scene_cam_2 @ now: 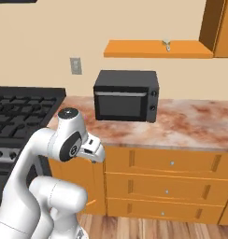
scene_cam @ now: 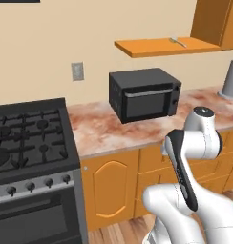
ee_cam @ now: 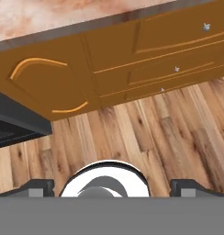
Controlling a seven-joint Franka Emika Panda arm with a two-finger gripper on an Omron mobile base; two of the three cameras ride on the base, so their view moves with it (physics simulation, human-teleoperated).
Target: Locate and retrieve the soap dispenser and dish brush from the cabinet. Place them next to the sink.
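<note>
The cabinet's flat orange shelf [scene_cam: 156, 47] [scene_cam_2: 153, 49] hangs on the wall above the microwave and joins a darker upper cabinet [scene_cam: 215, 21] at the right. On the shelf lies the dish brush [scene_cam: 178, 42] [scene_cam_2: 167, 45], small and pale. The soap dispenser and the sink are out of view. My gripper [ee_cam: 113, 188] is open; its dark fingertips [ee_cam: 40, 188] stand far apart with nothing between them. It points down at the wooden floor in front of the base cabinets, far below the shelf. The arm is folded low, with the hand [scene_cam_2: 93, 150] at drawer height.
A black microwave [scene_cam: 144, 94] [scene_cam_2: 126, 94] stands on the marbled counter [scene_cam: 101, 131] under the shelf. A black gas stove [scene_cam: 27, 138] is at the left. A tall grey cylinder [scene_cam: 231, 78] stands at the counter's right end. Orange drawers [scene_cam_2: 172, 163] run below.
</note>
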